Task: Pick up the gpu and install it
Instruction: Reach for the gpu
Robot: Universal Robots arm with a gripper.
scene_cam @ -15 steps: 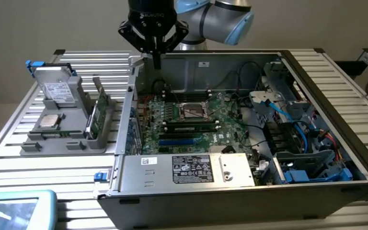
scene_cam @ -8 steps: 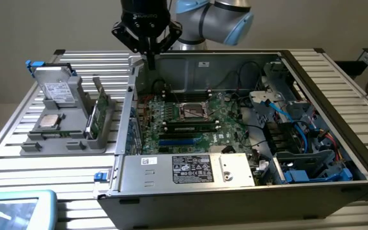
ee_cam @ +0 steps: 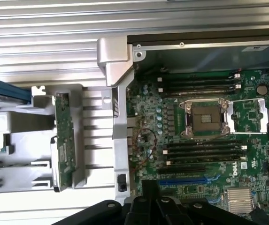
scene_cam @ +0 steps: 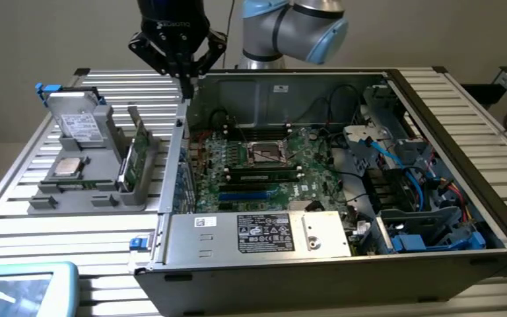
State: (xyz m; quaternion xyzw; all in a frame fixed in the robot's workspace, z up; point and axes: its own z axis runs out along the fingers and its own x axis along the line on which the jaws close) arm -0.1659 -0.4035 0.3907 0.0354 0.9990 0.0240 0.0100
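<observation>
The gpu (scene_cam: 135, 158) stands on edge in a slot of the grey parts holder (scene_cam: 95, 195), on the exterior view's left beside the open computer case. Its green circuit board faces out, and in the wrist view the gpu (ee_cam: 64, 143) is seen edge-on with a silver bracket at one end. My black gripper (scene_cam: 185, 82) hangs shut and empty above the case's left wall, behind the gpu and well above it. In the wrist view the gripper (ee_cam: 150, 199) has its fingers together over the motherboard's edge.
The open case (scene_cam: 465, 198) holds the motherboard (scene_cam: 263, 168) with a CPU socket (ee_cam: 204, 118) and a blue slot (ee_cam: 183, 180). A hard drive (scene_cam: 77, 125) and a CPU chip (scene_cam: 67, 166) sit in the holder. Cables (scene_cam: 395, 165) and the power supply (scene_cam: 263, 234) fill the case's right and front.
</observation>
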